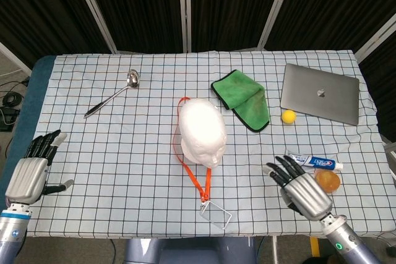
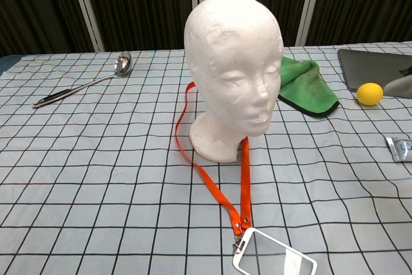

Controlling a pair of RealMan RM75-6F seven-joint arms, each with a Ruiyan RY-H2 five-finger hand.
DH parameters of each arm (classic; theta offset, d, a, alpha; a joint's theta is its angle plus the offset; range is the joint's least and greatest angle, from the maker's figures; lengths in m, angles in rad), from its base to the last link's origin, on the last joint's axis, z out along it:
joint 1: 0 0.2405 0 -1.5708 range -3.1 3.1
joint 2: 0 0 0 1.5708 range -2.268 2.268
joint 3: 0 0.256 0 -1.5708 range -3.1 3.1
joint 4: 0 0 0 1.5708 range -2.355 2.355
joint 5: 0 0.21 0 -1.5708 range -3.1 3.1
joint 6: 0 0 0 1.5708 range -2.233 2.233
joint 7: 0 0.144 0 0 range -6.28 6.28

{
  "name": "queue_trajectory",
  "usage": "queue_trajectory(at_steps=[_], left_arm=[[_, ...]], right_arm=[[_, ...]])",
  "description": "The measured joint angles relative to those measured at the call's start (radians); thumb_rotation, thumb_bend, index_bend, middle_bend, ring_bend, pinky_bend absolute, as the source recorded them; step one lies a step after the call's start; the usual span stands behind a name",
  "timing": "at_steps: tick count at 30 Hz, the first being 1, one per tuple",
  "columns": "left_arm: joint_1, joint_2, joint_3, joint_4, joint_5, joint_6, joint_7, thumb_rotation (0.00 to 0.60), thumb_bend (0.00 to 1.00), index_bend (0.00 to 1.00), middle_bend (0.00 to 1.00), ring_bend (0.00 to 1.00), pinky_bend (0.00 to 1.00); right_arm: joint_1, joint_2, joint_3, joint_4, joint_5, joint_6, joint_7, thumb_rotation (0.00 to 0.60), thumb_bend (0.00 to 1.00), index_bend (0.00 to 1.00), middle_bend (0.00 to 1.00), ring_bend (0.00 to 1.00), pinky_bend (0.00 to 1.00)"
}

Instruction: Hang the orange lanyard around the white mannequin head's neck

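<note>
White mannequin head (image 2: 233,62) upright mid-surface, face turned toward the near edge. Orange lanyard (image 2: 212,188) looped round its neck, both straps running forward from the base over the checked cloth (image 1: 124,146) and meeting at a metal clip; clear badge holder (image 2: 273,260) flat on the surface at the clip, near the front edge. In the head view, same lanyard (image 1: 193,177) trailing down from the head (image 1: 201,129) to the holder (image 1: 216,216).

Right hand (image 1: 301,191) raised above the surface, well right of the badge holder, fingers spread and grasping nothing; just beside an orange fruit (image 1: 327,180) and a toothpaste tube (image 1: 312,161). Left hand (image 1: 30,172) at the far left edge of the surface, fingers apart, also released and empty.

Further back: metal ladle (image 1: 113,94) to the left, crumpled green cloth (image 1: 242,99) behind and right of the head, yellow ball (image 1: 288,116) just beside a closed silver laptop (image 1: 320,93) at the right.
</note>
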Motion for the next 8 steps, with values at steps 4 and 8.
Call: queue_trajectory(at_steps=[4, 8], left_arm=[[0.02, -0.007, 0.016, 0.037, 0.052, 0.034, -0.042, 0.6, 0.0, 0.0, 0.0, 0.0, 0.0], [0.039, -0.016, 0.033, 0.065, 0.089, 0.059, -0.066, 0.6, 0.0, 0.0, 0.0, 0.0, 0.0]], right_arm=[[-0.063, -0.026, 0.029, 0.033, 0.068, 0.058, 0.017, 0.6, 0.0, 0.0, 0.0, 0.0, 0.0], [-0.113, -0.069, 0.065, 0.063, 0.096, 0.123, 0.046, 0.6, 0.0, 0.0, 0.0, 0.0, 0.0]])
